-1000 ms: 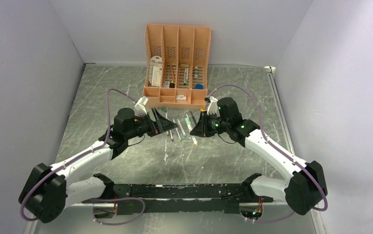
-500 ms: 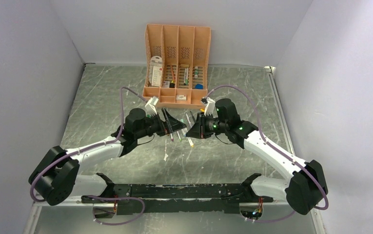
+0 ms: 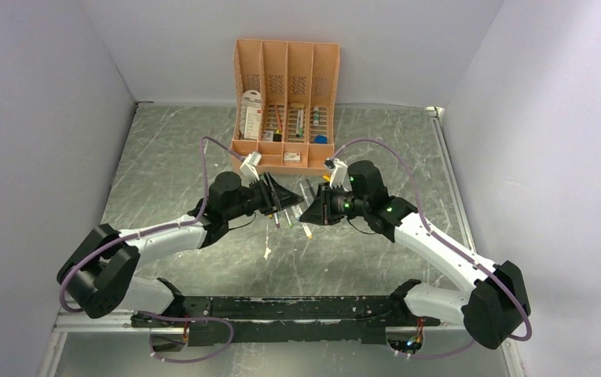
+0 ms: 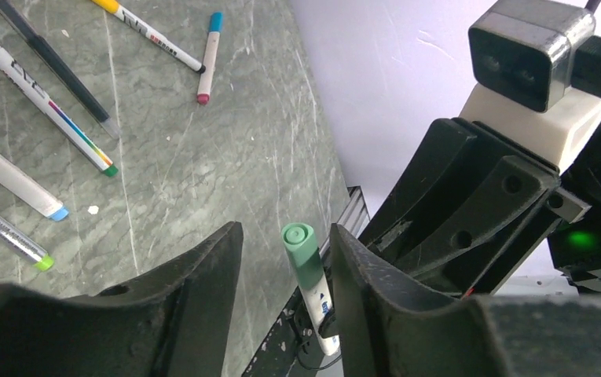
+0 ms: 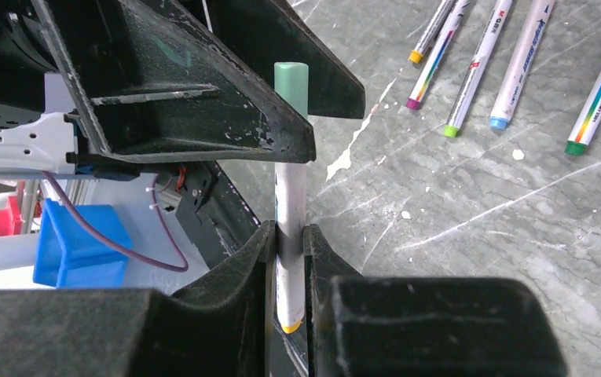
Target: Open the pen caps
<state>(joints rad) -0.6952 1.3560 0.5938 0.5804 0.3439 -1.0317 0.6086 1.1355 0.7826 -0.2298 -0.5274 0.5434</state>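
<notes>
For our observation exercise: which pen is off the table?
The pale-green-capped pen, clamped in the right gripper; the other pens lie flat on the table.

Three plain walls [image 3: 38, 94], pale lilac-grey, close in the table [image 3: 163, 149]; its top grey-green, marbled with white veins and flecks; peach slotted organiser [image 3: 285, 59] stands upright on the far half, midway across; light even, shadows soft.

A peach-orange organiser [image 3: 285, 59] stands far back on the grey table [image 3: 163, 157].
</notes>
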